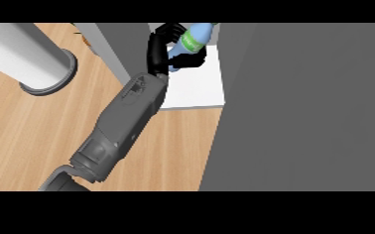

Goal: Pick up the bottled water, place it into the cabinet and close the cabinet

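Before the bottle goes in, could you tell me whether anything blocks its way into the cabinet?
Nothing visible does: the hand holds the bottled water over the cabinet's white shelf, the grey door swung open at the right.

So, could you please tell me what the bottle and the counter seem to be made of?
The bottle, held by the left hand, looks like clear bluish plastic with a green label, probably paper or film. The counter looks like light wood with a matte finish, judging by its grain lines.
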`<state>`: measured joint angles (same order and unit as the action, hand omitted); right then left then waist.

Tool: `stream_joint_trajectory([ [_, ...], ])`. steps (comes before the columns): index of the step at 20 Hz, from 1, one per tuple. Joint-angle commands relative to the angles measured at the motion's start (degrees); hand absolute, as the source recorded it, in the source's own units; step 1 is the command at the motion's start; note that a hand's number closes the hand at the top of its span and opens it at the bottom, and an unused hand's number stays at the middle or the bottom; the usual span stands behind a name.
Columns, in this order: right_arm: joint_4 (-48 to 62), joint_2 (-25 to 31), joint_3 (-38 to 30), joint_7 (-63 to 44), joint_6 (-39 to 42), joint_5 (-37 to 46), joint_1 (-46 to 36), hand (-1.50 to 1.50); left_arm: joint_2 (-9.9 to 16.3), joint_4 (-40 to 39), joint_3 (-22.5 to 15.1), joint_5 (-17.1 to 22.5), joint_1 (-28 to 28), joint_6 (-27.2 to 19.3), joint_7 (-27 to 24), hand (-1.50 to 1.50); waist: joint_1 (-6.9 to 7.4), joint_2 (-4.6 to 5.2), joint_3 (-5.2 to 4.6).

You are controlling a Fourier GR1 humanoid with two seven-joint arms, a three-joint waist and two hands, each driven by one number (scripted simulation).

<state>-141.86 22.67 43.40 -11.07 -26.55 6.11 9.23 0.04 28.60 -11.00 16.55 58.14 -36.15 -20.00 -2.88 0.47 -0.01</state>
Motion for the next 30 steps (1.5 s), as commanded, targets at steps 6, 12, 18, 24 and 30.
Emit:
stream_joint_trajectory([
  [6,-3.7,0.8,1.3,-0.8,0.3,0.7,1.1,-1.50,0.0,-14.0,3.6,-0.9,5.5,-1.4,-3.1,1.50,-0.20,0.44,-0.04],
  [12,-4.7,0.8,3.0,-0.6,-0.1,1.4,1.2,-1.50,0.0,-16.6,3.8,0.7,2.1,-1.9,-9.5,1.50,-1.52,0.62,-0.07],
  [18,-4.7,2.1,1.9,2.3,0.1,-0.3,2.8,-1.50,0.3,-20.5,4.5,-0.8,4.2,-3.1,-9.8,-1.50,-1.19,0.68,-0.04],
  [24,-2.0,1.8,0.9,1.9,0.2,-0.4,0.7,-1.50,1.6,-25.8,1.3,-4.7,7.5,-5.9,-5.6,-1.50,-1.29,0.90,-0.07],
  [30,-2.9,4.6,-0.3,4.3,1.6,-1.9,2.4,-1.50,0.0,-25.0,1.6,-4.7,5.3,-10.4,-8.1,-1.50,-2.31,1.11,-0.05],
])
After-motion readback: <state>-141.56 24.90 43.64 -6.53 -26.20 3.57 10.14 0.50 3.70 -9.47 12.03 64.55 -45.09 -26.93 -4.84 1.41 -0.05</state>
